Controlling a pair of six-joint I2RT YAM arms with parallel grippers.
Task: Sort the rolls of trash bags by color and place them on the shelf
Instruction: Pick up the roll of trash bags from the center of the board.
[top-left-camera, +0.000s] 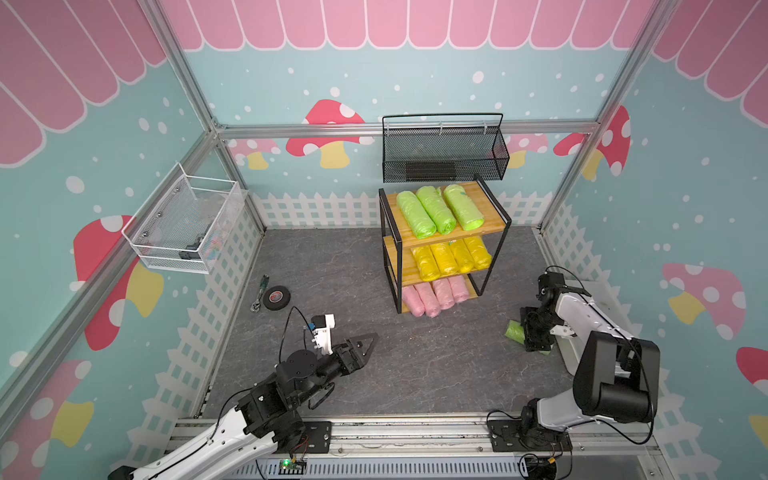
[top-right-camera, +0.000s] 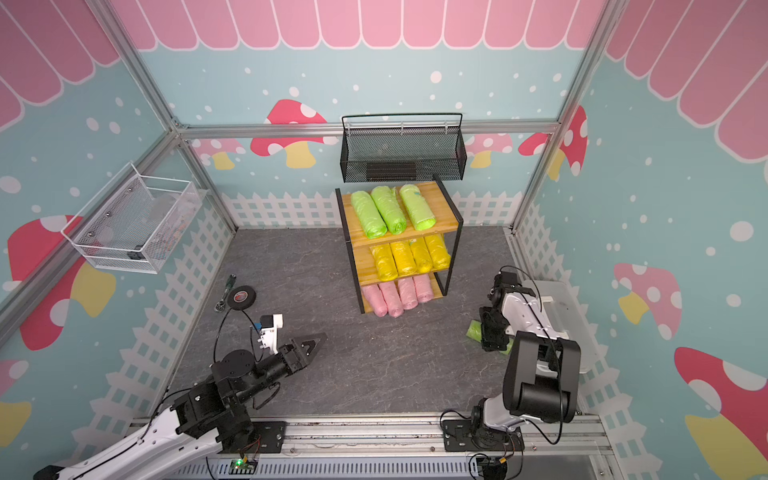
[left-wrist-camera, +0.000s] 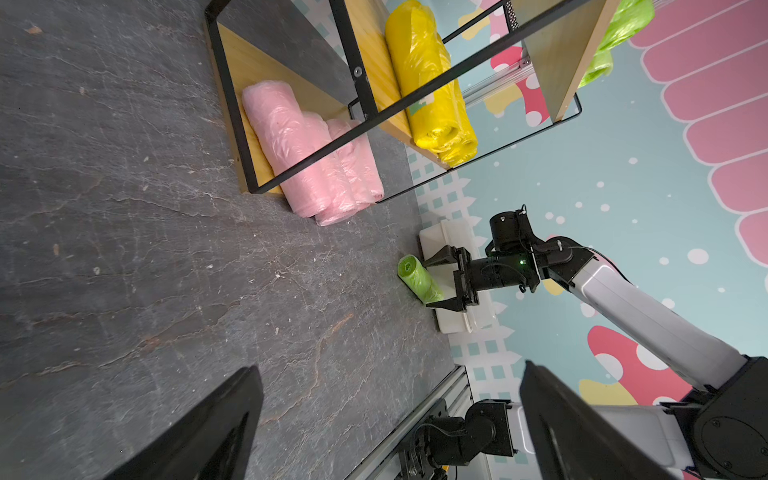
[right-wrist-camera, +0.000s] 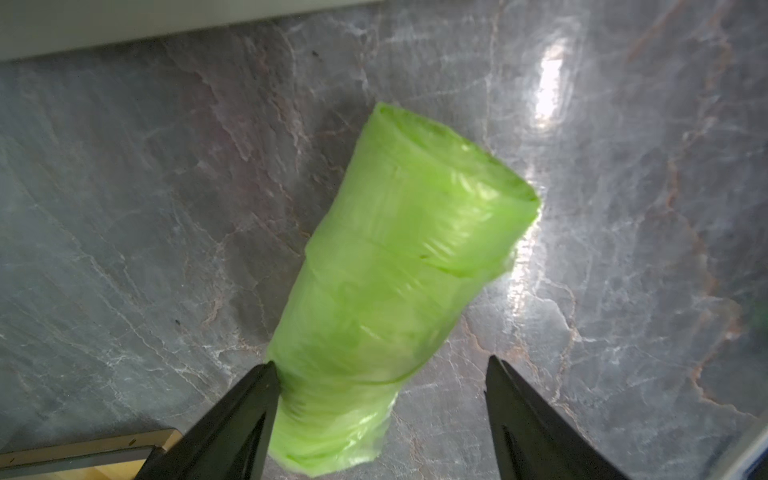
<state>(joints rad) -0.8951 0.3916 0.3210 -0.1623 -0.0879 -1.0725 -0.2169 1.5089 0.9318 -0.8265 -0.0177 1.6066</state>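
The shelf (top-left-camera: 494, 212) (top-right-camera: 444, 208) stands at the back of the floor. Its top board carries three lime green rolls (top-left-camera: 432, 210), the middle board several yellow rolls (top-left-camera: 444, 257), the bottom board several pale pink rolls (top-left-camera: 432, 297). One more green roll (top-left-camera: 514, 330) (left-wrist-camera: 417, 278) (right-wrist-camera: 395, 270) lies on the floor at the right. My right gripper (top-left-camera: 534, 334) (right-wrist-camera: 380, 360) is down over it, open. One finger touches the roll's side; the other stands clear of it. My left gripper (top-left-camera: 370, 338) (left-wrist-camera: 390, 365) hovers open over bare floor, holding nothing.
A black tape roll (top-left-camera: 276, 297) and a small ratchet tool (top-left-camera: 259, 293) lie at the left of the floor. A white wire basket (top-left-camera: 187, 224) hangs on the left wall and a black mesh basket (top-left-camera: 444, 153) above the shelf. A white box (left-wrist-camera: 453, 249) sits beside the right arm.
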